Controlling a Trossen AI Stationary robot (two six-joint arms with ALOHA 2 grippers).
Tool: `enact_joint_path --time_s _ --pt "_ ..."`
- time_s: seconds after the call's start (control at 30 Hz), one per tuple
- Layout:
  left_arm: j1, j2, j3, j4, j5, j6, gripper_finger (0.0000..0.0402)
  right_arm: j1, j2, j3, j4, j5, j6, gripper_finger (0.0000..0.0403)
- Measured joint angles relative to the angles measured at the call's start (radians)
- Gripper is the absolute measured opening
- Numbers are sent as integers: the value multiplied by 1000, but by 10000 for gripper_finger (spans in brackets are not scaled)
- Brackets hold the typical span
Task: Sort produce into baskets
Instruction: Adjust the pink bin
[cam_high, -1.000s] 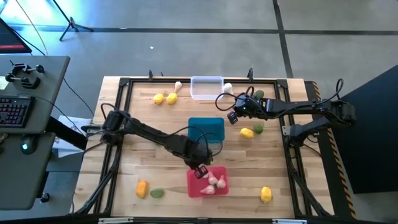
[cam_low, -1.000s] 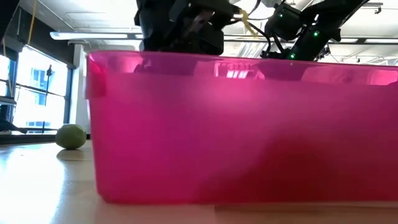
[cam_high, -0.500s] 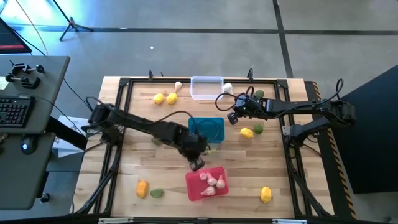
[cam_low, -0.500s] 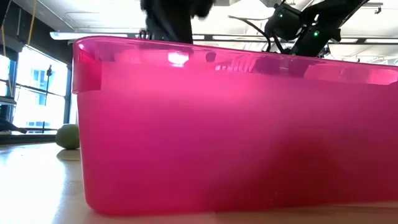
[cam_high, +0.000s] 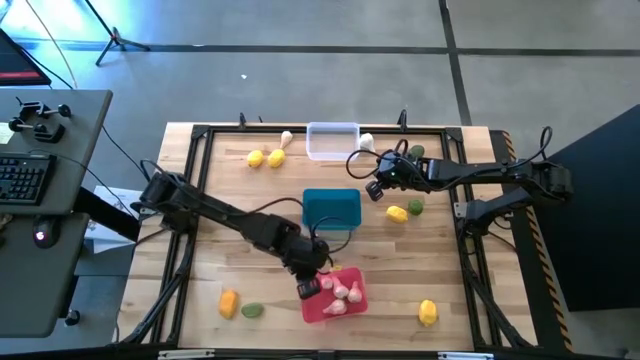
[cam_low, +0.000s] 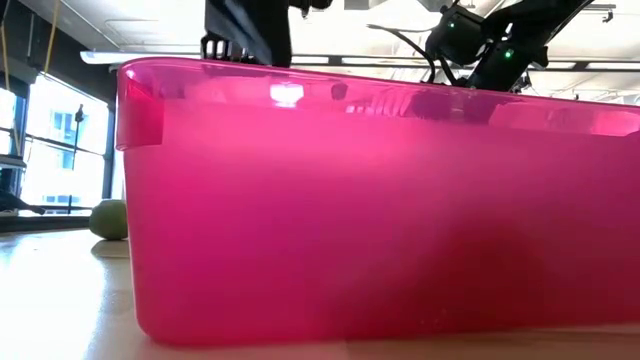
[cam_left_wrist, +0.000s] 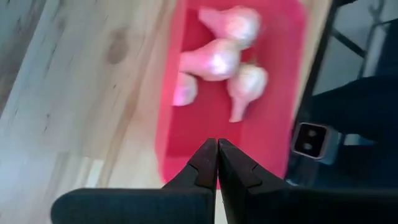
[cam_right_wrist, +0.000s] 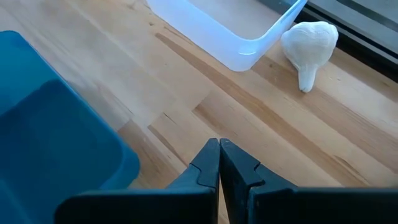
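left gripper (cam_high: 307, 289) poised at the left edge of the red basket (cam_high: 352, 300), jaws pressed together, holding nothing. in the left wrist view, closed fingers (cam_left_wrist: 206, 163) over the basket's rim, four whitish-pink garlic bulbs (cam_left_wrist: 217, 60) lying inside the red basket (cam_left_wrist: 280, 74). same bulbs (cam_high: 342, 291) clustered in the red tub from above.

right gripper (cam_high: 374, 189) hanging at mid-right of the wooden surface (cam_high: 200, 290), just right of the teal basket (cam_high: 331, 209), jaws shut and empty. in the right wrist view, closed fingers (cam_right_wrist: 211, 163) above bare wood, teal basket (cam_right_wrist: 50, 137) to one side, corner of the clear basket (cam_right_wrist: 211, 28) beyond, a white garlic bulb (cam_right_wrist: 309, 42) just beside that corner.

clear basket (cam_high: 332, 141) at the far edge, centre. pale bulb (cam_high: 286, 138) left of it, white bulb (cam_high: 366, 142) right of it. two yellow fruits (cam_high: 265, 158) at far left. dark green lump (cam_high: 416, 152) at far right, partly behind the right arm. yellow fruit (cam_high: 397, 213) and green lump (cam_high: 415, 206) touching, right of the teal basket. orange fruit (cam_high: 228, 302) and green lump (cam_high: 252, 311) at near left. yellow fruit (cam_high: 427, 313) at near right.

low view filled by the red basket's wall (cam_low: 350, 210), green round piece (cam_low: 112, 219) beyond its left end.
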Motion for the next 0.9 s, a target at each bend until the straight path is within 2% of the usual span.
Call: enact_joint_path --time_s 0.27,0.53,0.9 --pt "-30 3 -59 50 35 6 0 -2 0 0 0 7 -9 0" --pt "-46 6 -67 44 -49 -19 0 -2 0 0 0 12 -9 0" --pt "-36 60 -67 40 -56 -21 0 -2 0 0 0 18 -9 0"
